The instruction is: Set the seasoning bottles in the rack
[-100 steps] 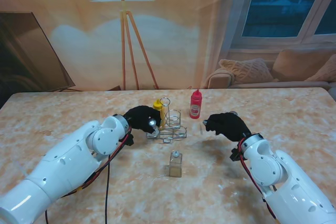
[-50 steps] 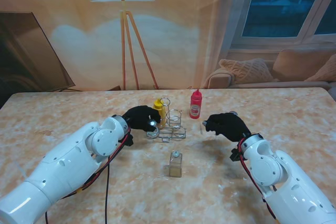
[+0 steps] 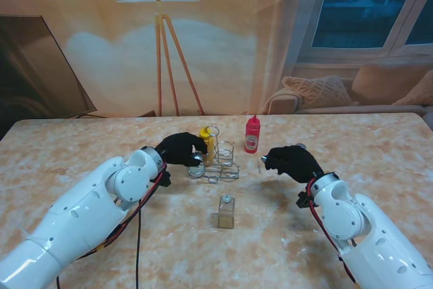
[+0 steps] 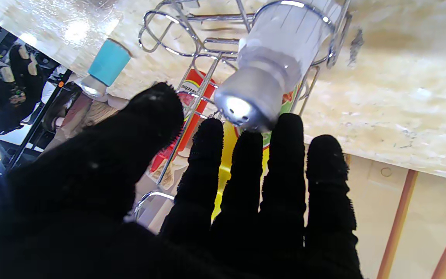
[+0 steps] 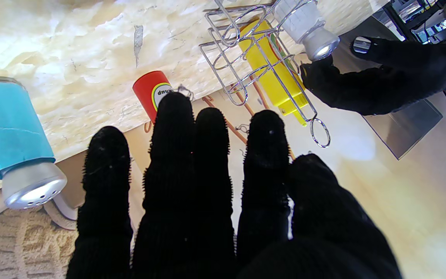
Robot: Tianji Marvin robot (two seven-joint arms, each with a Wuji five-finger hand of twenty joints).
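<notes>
The wire rack stands mid-table with a yellow bottle in it. A clear shaker with a silver cap sits tilted in one rack ring. My left hand hovers just behind it, open, fingertips at the cap. The red bottle stands on the table to the rack's right. A blue-labelled shaker stands beside my right hand, which is open and holds nothing. Another clear shaker stands on the table nearer to me.
The marble table top stretches wide on both sides of the rack. Beyond its far edge stand a floor lamp and a sofa.
My left hand has let go of the silver-capped shaker and drawn back slightly; the shaker now rests in the rack ring. The right hand has stayed where it was.
</notes>
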